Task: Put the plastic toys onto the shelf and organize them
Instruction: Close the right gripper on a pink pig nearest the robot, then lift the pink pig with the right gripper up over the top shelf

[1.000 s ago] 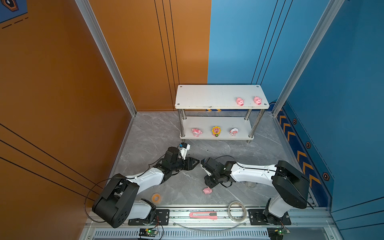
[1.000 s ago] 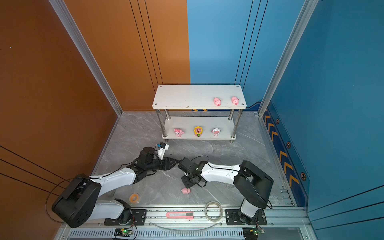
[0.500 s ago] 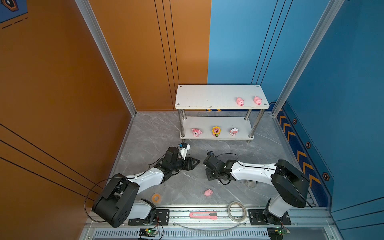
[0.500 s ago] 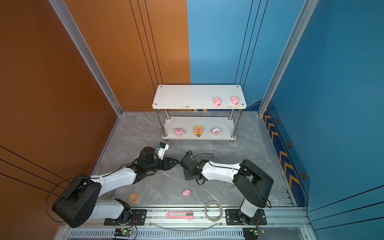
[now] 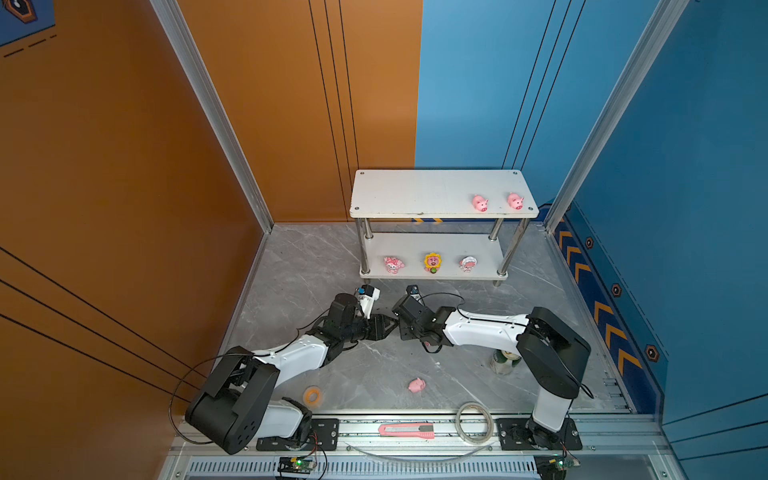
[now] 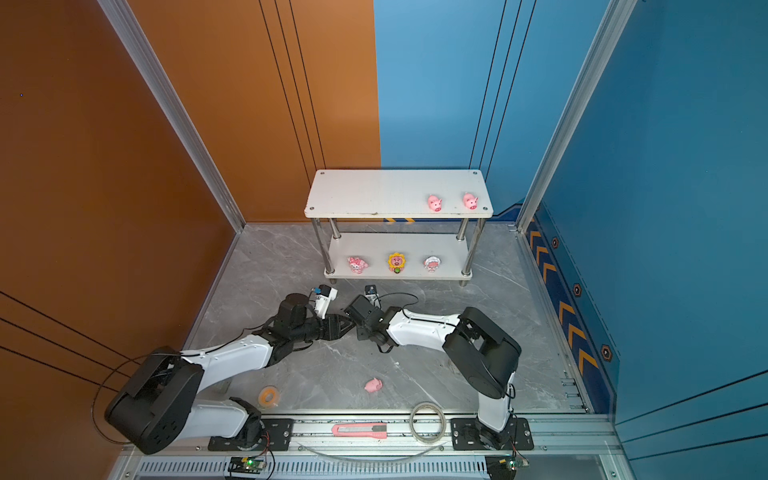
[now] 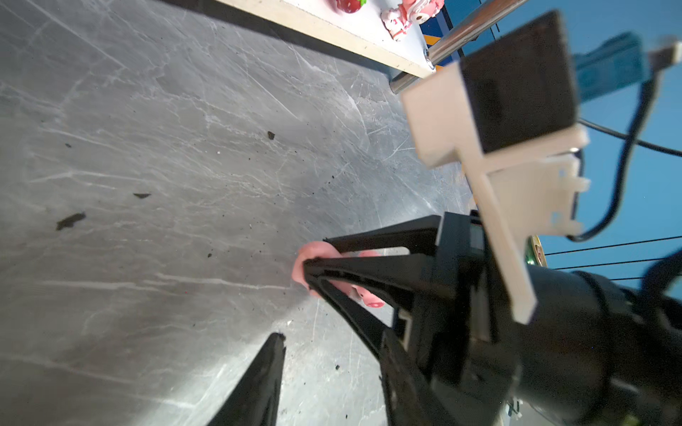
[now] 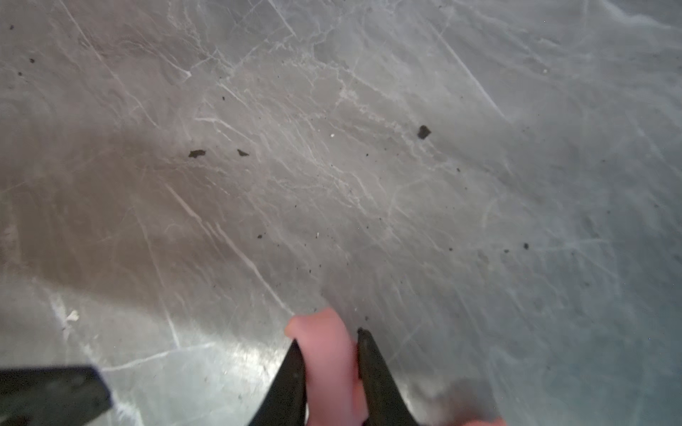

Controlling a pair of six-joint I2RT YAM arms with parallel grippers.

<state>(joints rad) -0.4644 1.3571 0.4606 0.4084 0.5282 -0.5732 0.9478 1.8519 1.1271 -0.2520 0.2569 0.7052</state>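
Observation:
The white two-tier shelf (image 5: 415, 191) (image 6: 374, 191) stands at the back. Two pink pigs (image 5: 480, 203) (image 5: 515, 201) sit on its top tier, and three figurines, the sunflower-faced one (image 5: 432, 262) in the middle, on its lower tier. Another pig (image 5: 415, 385) (image 6: 373, 385) lies on the floor near the front. In the right wrist view my right gripper (image 8: 326, 343) is shut on a pink pig (image 8: 328, 354) just above the floor. My left gripper (image 5: 390, 325) points at it tip to tip, open, with bare floor between its fingers (image 7: 271, 361).
A green can (image 5: 503, 359) stands behind the right arm. An orange tape roll (image 5: 312, 395) and a clear ring (image 5: 475, 422) lie near the front rail, where the pink utility knife (image 5: 406, 430) rests. Walls close in on both sides.
My right gripper has moved back from the pig on the floor and left, up to the left gripper's tip. The left arm and that pig have not moved.

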